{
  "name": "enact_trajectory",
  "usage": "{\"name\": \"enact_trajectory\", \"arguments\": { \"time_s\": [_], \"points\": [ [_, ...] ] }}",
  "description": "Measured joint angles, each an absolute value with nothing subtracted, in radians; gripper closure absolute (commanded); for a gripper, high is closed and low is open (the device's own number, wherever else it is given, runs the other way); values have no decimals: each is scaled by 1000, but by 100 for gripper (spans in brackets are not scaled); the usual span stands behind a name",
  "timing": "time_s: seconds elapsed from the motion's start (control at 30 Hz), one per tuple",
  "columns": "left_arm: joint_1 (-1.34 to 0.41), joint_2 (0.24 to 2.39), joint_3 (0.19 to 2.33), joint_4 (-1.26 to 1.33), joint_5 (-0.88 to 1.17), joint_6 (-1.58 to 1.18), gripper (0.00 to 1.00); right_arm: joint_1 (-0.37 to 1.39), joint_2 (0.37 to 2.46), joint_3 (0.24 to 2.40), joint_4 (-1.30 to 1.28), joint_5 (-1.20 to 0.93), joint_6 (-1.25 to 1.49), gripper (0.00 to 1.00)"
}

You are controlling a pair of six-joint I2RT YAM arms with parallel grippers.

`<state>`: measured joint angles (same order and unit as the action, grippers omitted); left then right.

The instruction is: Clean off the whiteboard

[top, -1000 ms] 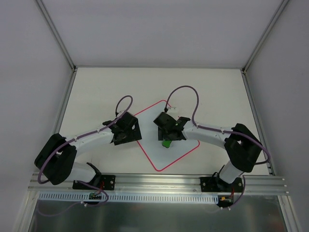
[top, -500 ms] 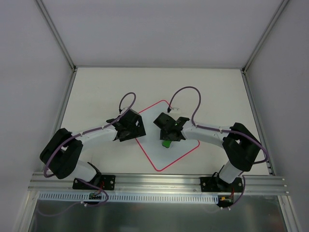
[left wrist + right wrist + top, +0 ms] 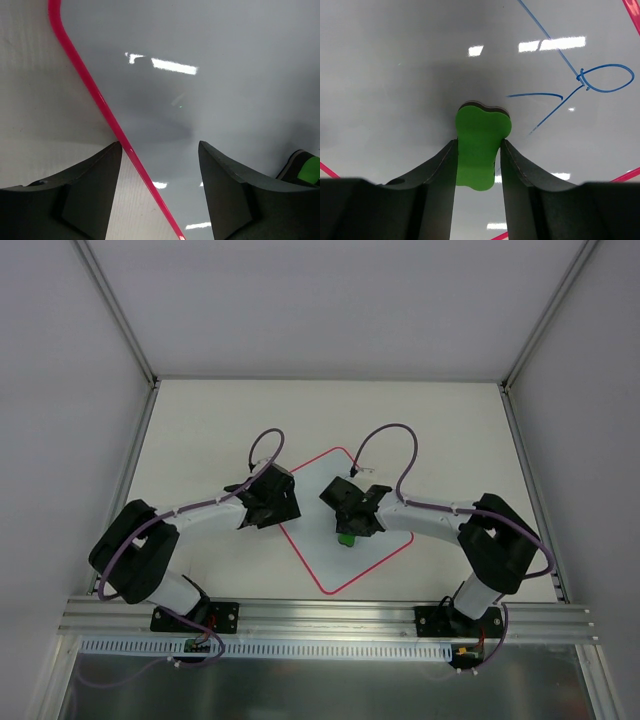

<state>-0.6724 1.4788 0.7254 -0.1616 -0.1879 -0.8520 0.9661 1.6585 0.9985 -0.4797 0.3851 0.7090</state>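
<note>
Whiteboard (image 3: 325, 558) lies flat on the table (image 3: 200, 440), turned corner-on to the arms, near-centre. Right gripper (image 3: 477, 150) is clamped on the green eraser (image 3: 481, 132), one finger pressed on each flank. It is held low over the board, presumably so its underside can rub the surface. The blue line drawing (image 3: 600, 80) sits just beyond it, unwiped. Left gripper (image 3: 159, 150) has its jaws apart and straddles the red border (image 3: 100, 102) at the board's left edge, probably to steady the board; contact cannot be told. Both arms reach inward, elbows out, wrists pitched down.
</note>
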Motion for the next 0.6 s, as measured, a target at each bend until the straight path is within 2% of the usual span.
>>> {"name": "enact_trajectory", "arguments": {
  "time_s": [0.07, 0.23, 0.3, 0.33, 0.6],
  "points": [
    [-672, 1485, 728, -162, -190, -853, 42, 966, 1658, 999, -479, 385, 709, 64],
    [-670, 1496, 728, -164, -201, -855, 62, 960, 1658, 998, -480, 388, 704, 81],
    [-664, 1503, 729, -163, -205, -854, 66, 949, 1658, 993, -477, 387, 702, 86],
    [-663, 1507, 731, -161, -207, -854, 72, 942, 1655, 988, -473, 384, 701, 87],
    [-660, 1544, 744, -117, -186, -874, 94, 776, 1589, 912, -418, 345, 649, 98]
  ]
}}
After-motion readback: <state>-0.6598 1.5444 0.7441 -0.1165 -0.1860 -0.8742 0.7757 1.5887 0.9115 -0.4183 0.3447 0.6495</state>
